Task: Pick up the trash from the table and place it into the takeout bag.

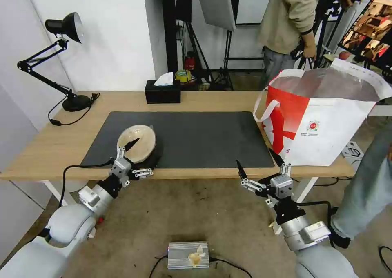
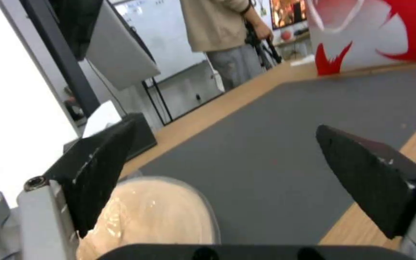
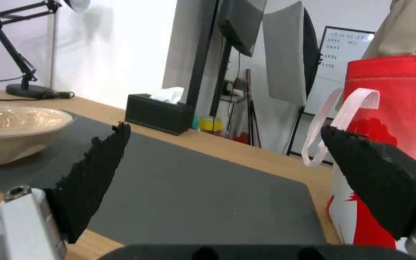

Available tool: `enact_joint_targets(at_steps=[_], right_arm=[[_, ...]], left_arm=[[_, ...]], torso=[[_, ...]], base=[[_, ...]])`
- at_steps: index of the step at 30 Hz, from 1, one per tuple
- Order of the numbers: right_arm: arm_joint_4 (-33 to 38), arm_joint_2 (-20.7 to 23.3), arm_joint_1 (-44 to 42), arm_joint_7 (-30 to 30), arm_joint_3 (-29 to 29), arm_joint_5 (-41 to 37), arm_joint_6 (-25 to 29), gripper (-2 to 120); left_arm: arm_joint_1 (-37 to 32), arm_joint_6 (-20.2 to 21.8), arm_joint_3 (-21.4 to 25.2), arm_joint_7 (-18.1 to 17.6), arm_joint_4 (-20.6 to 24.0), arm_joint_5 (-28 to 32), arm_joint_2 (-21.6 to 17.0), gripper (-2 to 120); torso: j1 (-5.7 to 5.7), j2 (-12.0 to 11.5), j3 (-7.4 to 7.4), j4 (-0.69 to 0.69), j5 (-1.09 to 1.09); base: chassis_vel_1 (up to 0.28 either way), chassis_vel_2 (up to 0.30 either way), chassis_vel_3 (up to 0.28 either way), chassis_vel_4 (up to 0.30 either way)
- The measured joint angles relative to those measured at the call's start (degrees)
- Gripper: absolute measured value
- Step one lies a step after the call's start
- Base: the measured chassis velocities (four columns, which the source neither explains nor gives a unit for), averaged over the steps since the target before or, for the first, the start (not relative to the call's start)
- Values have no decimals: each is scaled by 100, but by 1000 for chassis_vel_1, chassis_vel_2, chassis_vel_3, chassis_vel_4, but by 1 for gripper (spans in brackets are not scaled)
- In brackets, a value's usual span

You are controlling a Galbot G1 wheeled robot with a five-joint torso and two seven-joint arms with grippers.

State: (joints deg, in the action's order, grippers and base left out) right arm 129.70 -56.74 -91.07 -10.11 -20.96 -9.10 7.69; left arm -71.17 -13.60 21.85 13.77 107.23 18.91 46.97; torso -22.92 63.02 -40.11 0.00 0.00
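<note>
The trash in view is a tan shallow bowl at the near left corner of the dark grey mat on the light-wood table. My left gripper is open at the bowl's near rim, one finger over the bowl and the other by the table's front edge. The left wrist view has the bowl beside one finger. My right gripper is open in front of the table, just left of the white-and-red takeout bag. The right wrist view has the bowl and the bag.
A black tissue box stands at the table's back edge, a black desk lamp at the back left. A person stands behind the bag, another's leg at the right edge. A silver box lies on the floor.
</note>
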Motion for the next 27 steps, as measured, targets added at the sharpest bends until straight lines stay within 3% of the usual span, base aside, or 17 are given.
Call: enact_joint_targets(at_steps=[8,23,27], right_arm=[[0,0,0,0,0,0,0,100],[0,0,0,0,0,0,0,100],[0,0,0,0,0,0,0,100]], left_arm=[[368,473,-165,22,-169,-151,-235,100],[454,1179,-86,72,-183,-6,-601,100],[408,1412,4,237,-147,12,-678,100]], torso=[[0,0,0,-1,0],[0,0,0,0,0],[0,0,0,0,0]], base=[[0,0,0,0],[0,0,0,0],[0,0,0,0]])
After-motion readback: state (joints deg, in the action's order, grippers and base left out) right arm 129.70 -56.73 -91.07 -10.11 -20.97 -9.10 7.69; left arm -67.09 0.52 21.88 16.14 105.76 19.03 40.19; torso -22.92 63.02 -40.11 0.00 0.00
